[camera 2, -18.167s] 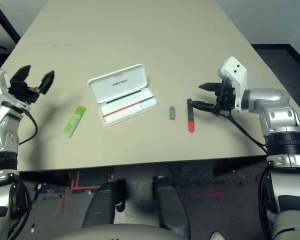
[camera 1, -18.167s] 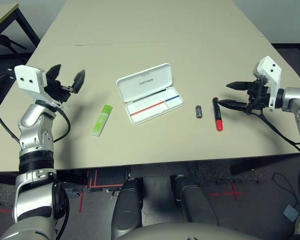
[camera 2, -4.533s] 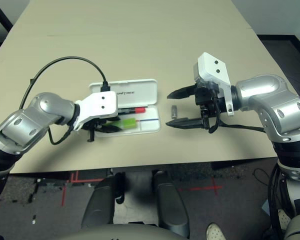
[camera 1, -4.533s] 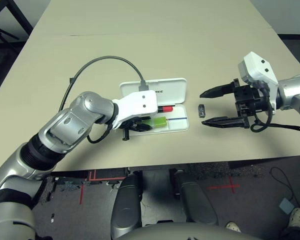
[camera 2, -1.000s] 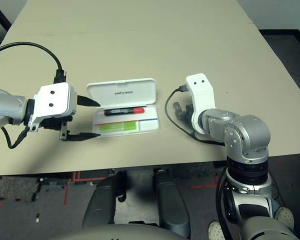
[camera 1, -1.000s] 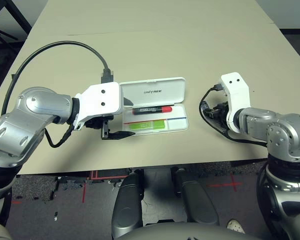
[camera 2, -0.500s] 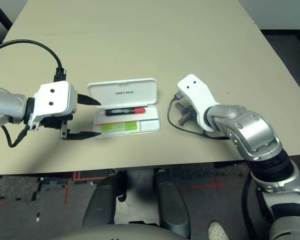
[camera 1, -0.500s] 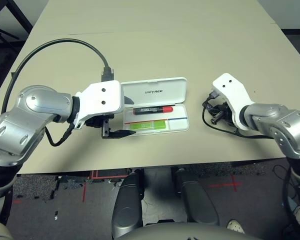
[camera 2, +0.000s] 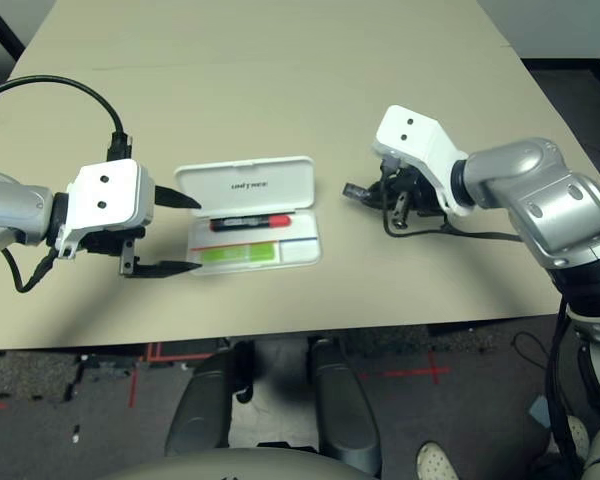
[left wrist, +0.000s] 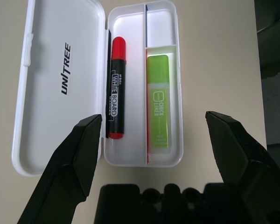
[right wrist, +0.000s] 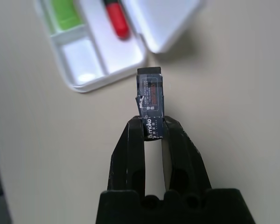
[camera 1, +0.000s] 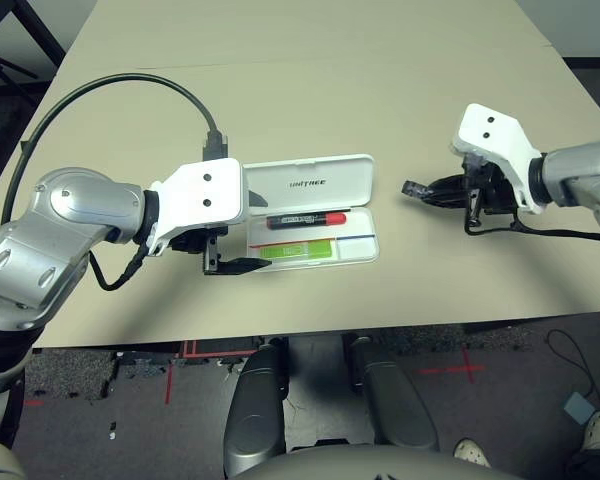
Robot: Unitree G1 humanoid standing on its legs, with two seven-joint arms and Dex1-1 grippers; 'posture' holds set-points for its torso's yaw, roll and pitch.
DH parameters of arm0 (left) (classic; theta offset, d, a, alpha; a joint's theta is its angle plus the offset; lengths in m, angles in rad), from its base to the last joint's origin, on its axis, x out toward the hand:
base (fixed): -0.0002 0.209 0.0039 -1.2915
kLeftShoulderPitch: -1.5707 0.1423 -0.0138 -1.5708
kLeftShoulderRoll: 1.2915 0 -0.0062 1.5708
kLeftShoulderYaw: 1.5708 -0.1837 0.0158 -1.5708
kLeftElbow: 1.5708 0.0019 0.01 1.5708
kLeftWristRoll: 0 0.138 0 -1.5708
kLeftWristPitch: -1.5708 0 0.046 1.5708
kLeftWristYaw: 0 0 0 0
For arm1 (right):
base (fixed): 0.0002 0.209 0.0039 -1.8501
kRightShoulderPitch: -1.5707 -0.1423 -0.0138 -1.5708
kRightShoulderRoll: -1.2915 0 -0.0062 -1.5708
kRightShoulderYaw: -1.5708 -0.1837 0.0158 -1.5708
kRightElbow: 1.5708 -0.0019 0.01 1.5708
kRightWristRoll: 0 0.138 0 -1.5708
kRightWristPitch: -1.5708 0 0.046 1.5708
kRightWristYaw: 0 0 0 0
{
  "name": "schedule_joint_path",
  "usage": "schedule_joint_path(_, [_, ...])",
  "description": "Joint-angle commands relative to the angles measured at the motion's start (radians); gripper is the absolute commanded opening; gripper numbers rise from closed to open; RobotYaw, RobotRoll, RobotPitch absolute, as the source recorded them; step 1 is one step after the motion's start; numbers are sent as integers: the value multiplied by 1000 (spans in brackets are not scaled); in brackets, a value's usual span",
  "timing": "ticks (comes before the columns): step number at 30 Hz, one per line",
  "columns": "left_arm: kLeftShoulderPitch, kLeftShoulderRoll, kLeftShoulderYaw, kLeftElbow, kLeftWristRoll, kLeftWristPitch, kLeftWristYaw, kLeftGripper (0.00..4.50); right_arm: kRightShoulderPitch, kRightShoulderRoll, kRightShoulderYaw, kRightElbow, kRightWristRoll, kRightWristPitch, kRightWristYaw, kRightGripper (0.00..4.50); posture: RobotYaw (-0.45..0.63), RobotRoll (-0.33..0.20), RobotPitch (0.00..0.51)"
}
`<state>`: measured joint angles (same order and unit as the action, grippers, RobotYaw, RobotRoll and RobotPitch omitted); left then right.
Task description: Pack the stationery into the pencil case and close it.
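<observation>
A: What's changed on the right? Half a second ago that arm was down on the worktop.

B: It has lifted. The right tool now pinches the small dark grey piece by one end, clear of the surface, pointing toward the pencil case but well short of it.

A: And the case?

B: Open, lid flat. Red-and-black marker lies in the long slot beside the hinge, green highlighter in the next one (small end compartment looks free). Both were loose on the table earlier.

A: Left side?

B: Left tool stays spread wide, hovering just beside the case's left end, holding nothing.

A: So?

B: Last item is in hand; carry, drop, then close, I'd judge.
</observation>
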<state>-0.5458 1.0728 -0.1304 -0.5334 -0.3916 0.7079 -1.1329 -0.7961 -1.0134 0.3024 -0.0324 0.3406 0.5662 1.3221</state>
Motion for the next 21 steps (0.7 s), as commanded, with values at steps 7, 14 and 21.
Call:
schedule_joint_path(7, [-19, 21, -5, -8, 1, 25, -13, 4500, -70, 64, 38, 63, -33, -78, 236, 250, 20, 0, 226])
schedule_joint_path(14, [-24, 23, -8, -11, 2, 33, -14, 4500, -75, 137, 78, 60, -69, -85, 282, 250, 22, 0, 227])
schedule_joint_path(21, [-26, 26, -12, -12, 5, 36, -15, 4500, -70, 208, 111, 94, -134, -120, 273, 250, 23, 0, 229])
